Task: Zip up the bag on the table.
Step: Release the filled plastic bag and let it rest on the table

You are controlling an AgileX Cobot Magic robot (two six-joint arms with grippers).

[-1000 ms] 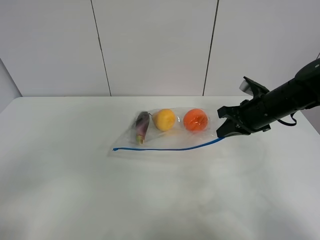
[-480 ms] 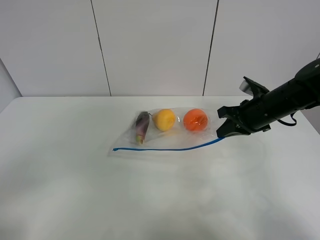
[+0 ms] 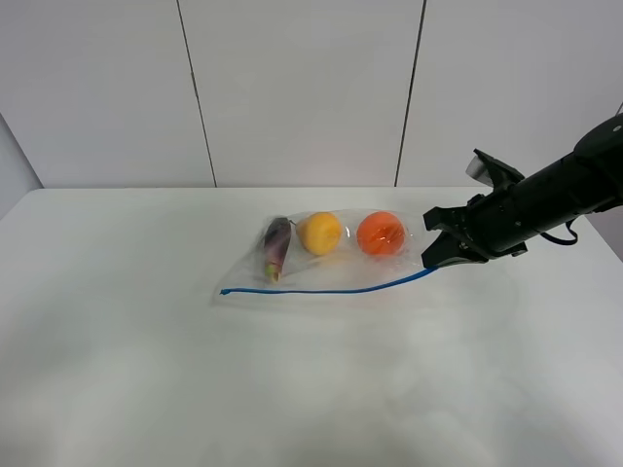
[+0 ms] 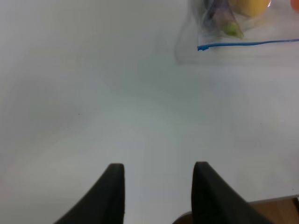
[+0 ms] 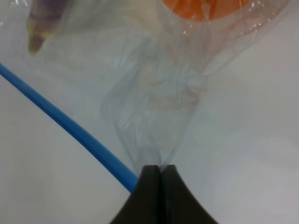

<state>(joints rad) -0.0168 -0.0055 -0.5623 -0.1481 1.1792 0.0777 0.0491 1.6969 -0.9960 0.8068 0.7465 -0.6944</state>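
The clear bag [image 3: 321,268] lies on the white table [image 3: 292,389], with a purple eggplant [image 3: 276,245], a yellow fruit [image 3: 319,233] and an orange [image 3: 381,233] inside. Its blue zipper strip [image 3: 321,288] runs along the near edge. My right gripper [image 3: 431,261] is shut on the bag's right corner, pinching the bunched plastic [image 5: 156,154] beside the strip's end [image 5: 70,126]. My left gripper [image 4: 159,186] is open and empty over bare table, well short of the bag's left end [image 4: 201,46]; it is out of the high view.
White wall panels [image 3: 302,88] stand behind the table. The table's near edge [image 4: 261,201] shows in the left wrist view.
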